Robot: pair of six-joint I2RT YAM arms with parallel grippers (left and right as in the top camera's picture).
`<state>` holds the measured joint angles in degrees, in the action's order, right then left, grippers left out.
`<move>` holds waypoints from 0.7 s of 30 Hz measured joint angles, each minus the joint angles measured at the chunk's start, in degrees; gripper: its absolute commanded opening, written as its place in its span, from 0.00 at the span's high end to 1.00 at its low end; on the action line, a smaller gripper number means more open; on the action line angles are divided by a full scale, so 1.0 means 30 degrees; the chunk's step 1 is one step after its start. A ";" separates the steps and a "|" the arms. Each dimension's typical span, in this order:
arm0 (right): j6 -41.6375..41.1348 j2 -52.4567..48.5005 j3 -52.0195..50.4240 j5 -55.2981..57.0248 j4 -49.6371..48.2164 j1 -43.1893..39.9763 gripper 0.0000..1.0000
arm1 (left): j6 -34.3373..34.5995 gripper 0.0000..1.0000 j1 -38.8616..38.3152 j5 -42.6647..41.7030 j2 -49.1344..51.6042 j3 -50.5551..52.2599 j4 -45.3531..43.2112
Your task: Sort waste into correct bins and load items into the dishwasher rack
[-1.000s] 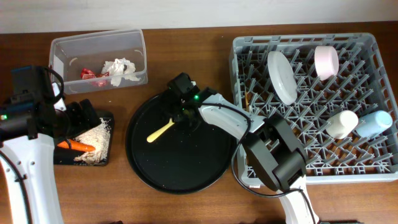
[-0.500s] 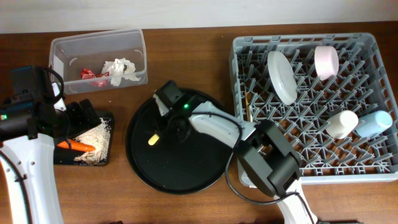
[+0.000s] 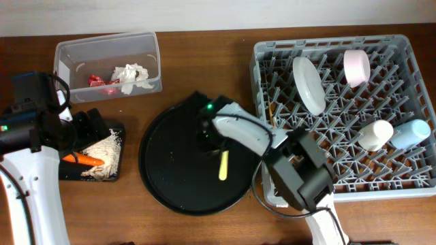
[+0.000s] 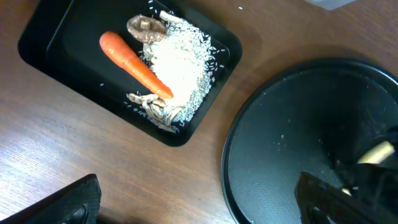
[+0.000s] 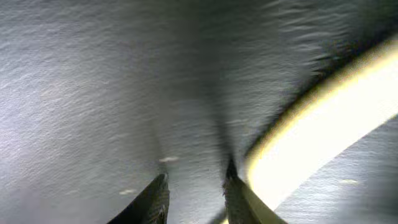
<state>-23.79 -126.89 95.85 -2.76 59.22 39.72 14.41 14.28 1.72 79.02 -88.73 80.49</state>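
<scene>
End effector (image 5: 194, 200) fingertips slightly apart, low over black tray (image 5: 93, 74); blurred pale yellow cutlery handle beside one fingertip.

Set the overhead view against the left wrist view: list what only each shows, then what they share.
Overhead only: the grey dishwasher rack holding a white dish and pink cup, and the clear tub with tissues. Left wrist only: a brown scrap in the small black tray. Shared: that tray, its carrot and rice, and the round black tray.

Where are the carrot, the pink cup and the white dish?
carrot (image 4: 134, 65): left wrist view, middle of its body
pink cup (image 3: 357, 67): overhead view, its visible middle
white dish (image 3: 308, 84): overhead view, centre of its face
</scene>
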 measured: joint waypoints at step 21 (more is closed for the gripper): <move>-0.7271 0.4116 -0.6790 -0.0401 -0.4867 -0.1355 0.96 | 0.0000 0.01 0.0000 -0.0058 0.0000 0.0007 0.0131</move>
<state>-45.60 -114.54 75.48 -3.97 44.62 35.66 14.41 14.28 1.54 79.02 -88.71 80.88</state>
